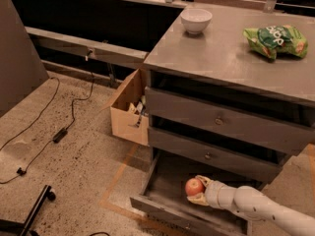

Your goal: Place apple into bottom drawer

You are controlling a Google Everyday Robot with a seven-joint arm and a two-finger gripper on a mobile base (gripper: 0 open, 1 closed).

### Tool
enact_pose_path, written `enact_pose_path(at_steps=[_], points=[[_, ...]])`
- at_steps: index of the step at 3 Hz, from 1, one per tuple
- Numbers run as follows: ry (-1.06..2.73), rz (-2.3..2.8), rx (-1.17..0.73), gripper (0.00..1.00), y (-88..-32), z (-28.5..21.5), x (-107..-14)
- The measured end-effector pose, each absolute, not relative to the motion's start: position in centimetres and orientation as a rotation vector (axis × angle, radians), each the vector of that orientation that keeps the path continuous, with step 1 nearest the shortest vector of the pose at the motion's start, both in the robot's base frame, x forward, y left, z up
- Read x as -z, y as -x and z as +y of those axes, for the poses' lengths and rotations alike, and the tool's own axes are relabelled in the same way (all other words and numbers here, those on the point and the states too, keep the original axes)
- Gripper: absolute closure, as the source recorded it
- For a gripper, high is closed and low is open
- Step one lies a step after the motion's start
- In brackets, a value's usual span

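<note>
**Clerk:** Setting?

**Inspector:** Speckled floor (74, 171). Grey counter (216, 58) with three drawers beneath. The bottom drawer (170, 183) is pulled open, and the two upper drawers (216, 122) are shut.

**Clerk:** The task item?

**Inspector:** The arm reaches in from the right. The gripper (199, 191) sits low inside the open drawer with its jaws closed around the apple (194, 186). Whether the apple touches the tray floor, I cannot tell.

**Clerk:** Step in hand?

**Inspector:** Placement, and nearly complete in my judgement. The next move calls for a short lowering, a release, then a withdrawal that clears the middle drawer front overhead.

**Clerk:** Obstructions?

**Inspector:** None visible in the drawer. A cardboard box (129, 107) stands just left of the cabinet. A green snack bag (275, 38) and a white bowl (196, 19) lie on the counter. A cable (69, 122) runs along the floor. All are well apart from the work.
</note>
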State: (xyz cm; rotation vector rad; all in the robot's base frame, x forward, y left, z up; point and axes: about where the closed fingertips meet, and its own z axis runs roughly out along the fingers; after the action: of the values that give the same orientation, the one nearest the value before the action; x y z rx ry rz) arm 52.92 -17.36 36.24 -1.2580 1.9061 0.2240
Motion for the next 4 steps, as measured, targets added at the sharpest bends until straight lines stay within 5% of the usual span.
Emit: enact_pose_path(at_steps=[3,4], points=[[1.261,2.000,-0.366,1.00,-55.6,-15.6,-22.7],[1.276,2.029,-0.353,0.82,-56.9,-15.4,-20.4]])
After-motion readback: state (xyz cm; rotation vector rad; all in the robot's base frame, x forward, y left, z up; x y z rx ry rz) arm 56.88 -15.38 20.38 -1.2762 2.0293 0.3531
